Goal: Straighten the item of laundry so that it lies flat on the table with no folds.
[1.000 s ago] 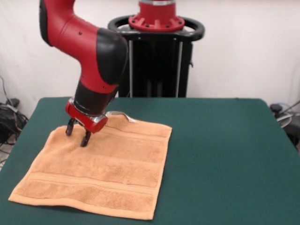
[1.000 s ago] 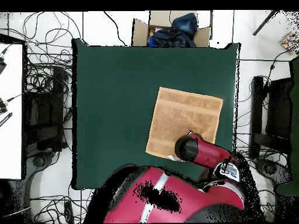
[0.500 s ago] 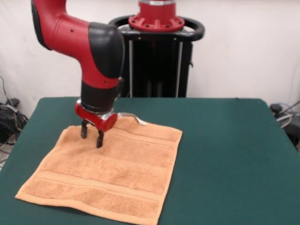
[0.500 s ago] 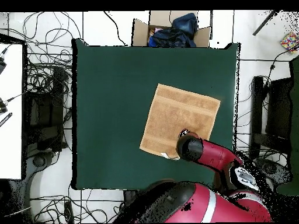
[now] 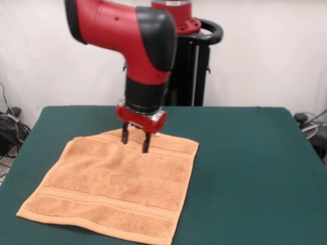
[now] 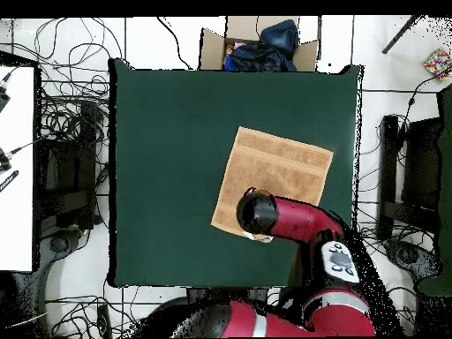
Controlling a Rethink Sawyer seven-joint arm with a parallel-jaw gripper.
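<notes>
I find the towel (image 5: 115, 186) spread flat on the table (image 5: 245, 168), a little askew to its edges, in the half that lies left in the front view, reaching toward the edge opposite the robot. The gripper (image 5: 134, 141) stands over the towel's border nearest the pedestal (image 5: 176, 66), jaws fully open and holding nothing; I cannot tell whether the tips touch the cloth. Overhead, the arm (image 6: 282, 218) hides part of that border. A cardboard box (image 6: 256, 46) of dark clothing sits off the far edge.
</notes>
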